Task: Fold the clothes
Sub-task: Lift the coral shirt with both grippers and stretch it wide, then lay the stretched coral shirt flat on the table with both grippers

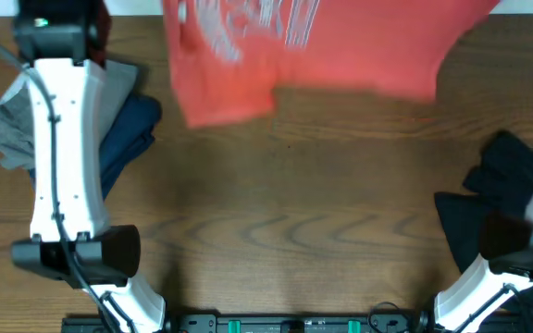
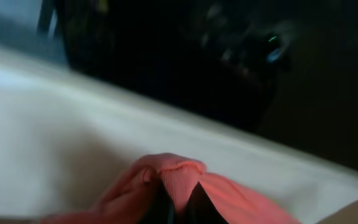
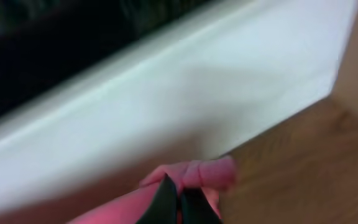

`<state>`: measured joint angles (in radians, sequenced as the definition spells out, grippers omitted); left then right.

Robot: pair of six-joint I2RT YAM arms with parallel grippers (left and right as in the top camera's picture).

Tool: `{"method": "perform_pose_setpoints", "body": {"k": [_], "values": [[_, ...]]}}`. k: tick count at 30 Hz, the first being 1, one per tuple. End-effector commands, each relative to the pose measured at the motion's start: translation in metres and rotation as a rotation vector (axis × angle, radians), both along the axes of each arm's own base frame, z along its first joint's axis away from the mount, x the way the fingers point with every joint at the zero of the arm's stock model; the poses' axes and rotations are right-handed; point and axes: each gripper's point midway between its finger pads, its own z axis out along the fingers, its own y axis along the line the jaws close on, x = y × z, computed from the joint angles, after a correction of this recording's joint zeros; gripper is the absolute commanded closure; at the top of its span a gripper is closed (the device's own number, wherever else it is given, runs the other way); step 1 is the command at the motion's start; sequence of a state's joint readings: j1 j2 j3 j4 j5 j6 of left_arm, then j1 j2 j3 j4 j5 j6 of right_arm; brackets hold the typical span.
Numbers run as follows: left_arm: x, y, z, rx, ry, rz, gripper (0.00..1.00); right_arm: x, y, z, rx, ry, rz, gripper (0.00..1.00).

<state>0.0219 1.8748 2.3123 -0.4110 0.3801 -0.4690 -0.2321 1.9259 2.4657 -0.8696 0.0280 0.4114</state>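
The coral-red T-shirt [image 1: 340, 51] hangs in the upper middle of the overhead view, lifted off the wooden counter [image 1: 285, 222]. I think it is held up so that the cloth falls straight before it is laid down for folding. The top edge of the frame cuts it, so I cannot see the collar and shoulders. The white lettering [image 1: 248, 32] is smeared and cannot be read.

At the bottom centre of the left wrist view, the left pincer [image 2: 179, 204] is closed to a narrow gap on a bunched edge of the coral cloth. At the bottom of the right wrist view, the right pincer [image 3: 179, 205] is pinched in the same way on a small roll of this cloth, which looks more pink there. One hold on each side seems meant to spread the shirt wide.

I cannot find either pincer in the overhead view.

At the left of that view, a grey garment [image 1: 7, 125] and a navy garment [image 1: 132, 129] lie in a loose heap, partly under the left arm [image 1: 58, 139]. At the right, a black garment [image 1: 498, 185] lies crumpled, and the other arm hides part of it. They seem put aside for later. Behind both pincers there are only blurred pale and dark bands, and I cannot tell what they are.
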Motion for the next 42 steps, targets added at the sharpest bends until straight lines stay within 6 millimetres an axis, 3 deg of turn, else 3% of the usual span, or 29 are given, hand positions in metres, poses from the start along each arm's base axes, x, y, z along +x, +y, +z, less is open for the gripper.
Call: {"method": "perform_pose_setpoints", "body": {"k": [1,2,4,7,10,12,17,21,26,31,35,42], "values": [[-0.047,0.007,0.057,-0.032,-0.083,-0.055,0.94,-0.048,-0.023,0.047,-0.021,-0.066,-0.088,0.99],[-0.052,0.000,0.048,-0.025,-0.041,-0.106,0.94,-0.054,-0.026,0.037,-0.026,-0.013,-0.092,0.99],[-0.065,-0.017,0.011,0.001,0.103,-0.222,0.94,-0.065,-0.027,0.003,-0.028,0.136,-0.083,0.99],[-0.091,-0.035,-0.074,0.073,0.419,-0.323,0.94,-0.084,-0.028,-0.064,0.005,0.407,-0.105,0.99],[-0.133,-0.052,-0.163,0.150,0.759,-0.467,0.94,-0.103,-0.026,-0.131,0.055,0.665,-0.108,0.99],[-0.159,-0.061,-0.203,0.174,0.933,-0.558,0.94,-0.113,-0.024,-0.167,0.076,0.795,-0.092,0.99],[-0.218,-0.073,-0.281,0.196,1.267,-0.748,0.94,-0.142,-0.016,-0.241,0.131,1.051,-0.071,0.99],[-0.256,-0.063,-0.334,0.221,1.509,-0.753,0.94,-0.170,-0.011,-0.284,0.161,1.217,-0.068,0.99],[-0.293,-0.058,-0.382,0.174,1.681,-0.765,0.94,-0.203,-0.002,-0.327,0.192,1.380,-0.062,0.99],[-0.331,-0.050,-0.416,0.157,1.833,-0.746,0.94,-0.234,-0.004,-0.355,0.189,1.500,-0.128,0.99],[-0.344,-0.049,-0.428,0.151,1.871,-0.746,0.94,-0.243,-0.005,-0.364,0.177,1.531,-0.136,0.99],[-0.338,-0.049,-0.426,0.163,1.833,-0.740,0.94,-0.238,-0.006,-0.367,0.172,1.510,-0.138,0.99]]}}
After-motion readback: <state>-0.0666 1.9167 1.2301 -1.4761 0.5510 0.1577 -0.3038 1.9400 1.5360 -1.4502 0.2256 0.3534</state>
